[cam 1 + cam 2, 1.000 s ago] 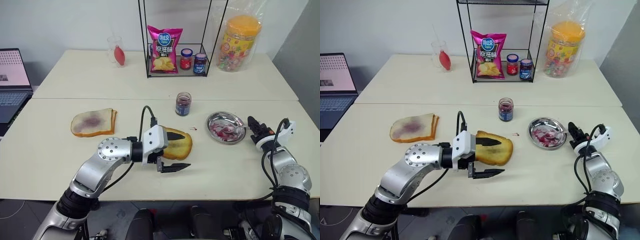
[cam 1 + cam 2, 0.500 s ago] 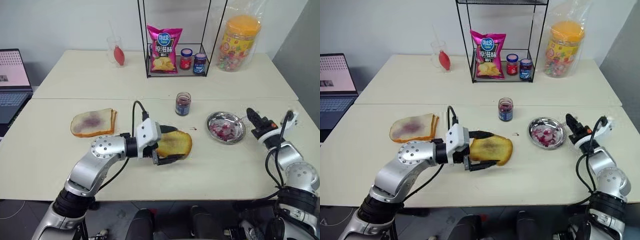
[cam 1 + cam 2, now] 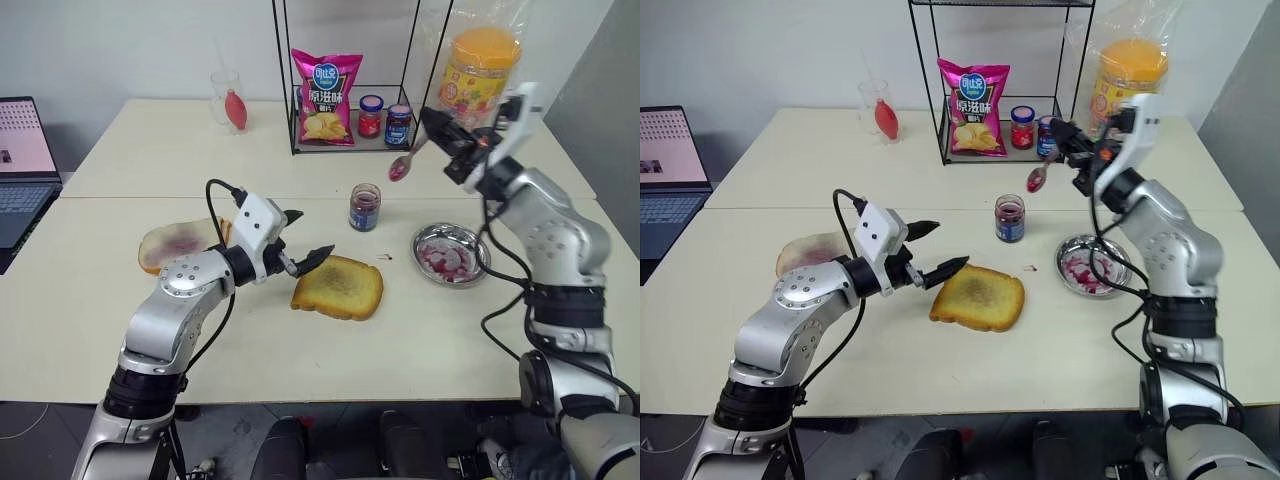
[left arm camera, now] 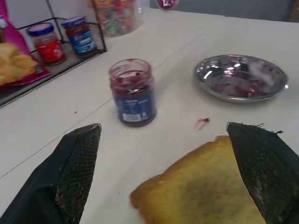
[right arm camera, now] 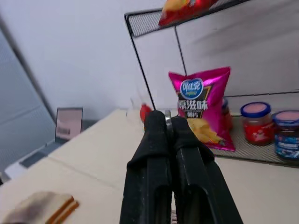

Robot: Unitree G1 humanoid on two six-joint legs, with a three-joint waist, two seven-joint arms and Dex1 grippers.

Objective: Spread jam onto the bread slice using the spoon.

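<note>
- The left fingers (image 3: 306, 259) stand spread wide over the worktop (image 3: 120, 330), empty, tips pointing toward the bread slice (image 3: 340, 288).
- The bread slice lies flat just past those tips, one tip above its near corner; I cannot tell whether it touches.
- A paler slice (image 3: 172, 245) with a purple smear lies behind the left fingers, beside the arm.
- The jam (image 3: 366, 208), in its small open jar, stands upright beyond the bread slice, between the two pairs of fingers.
- A steel dish (image 3: 452, 255) smeared with red rests below the right fingers.
- The right fingers (image 3: 436, 126) are raised, pressed together on the spoon (image 3: 406, 160).
- The spoon's bowl, carrying red jam, hangs in the air to the right of the jar.
</note>
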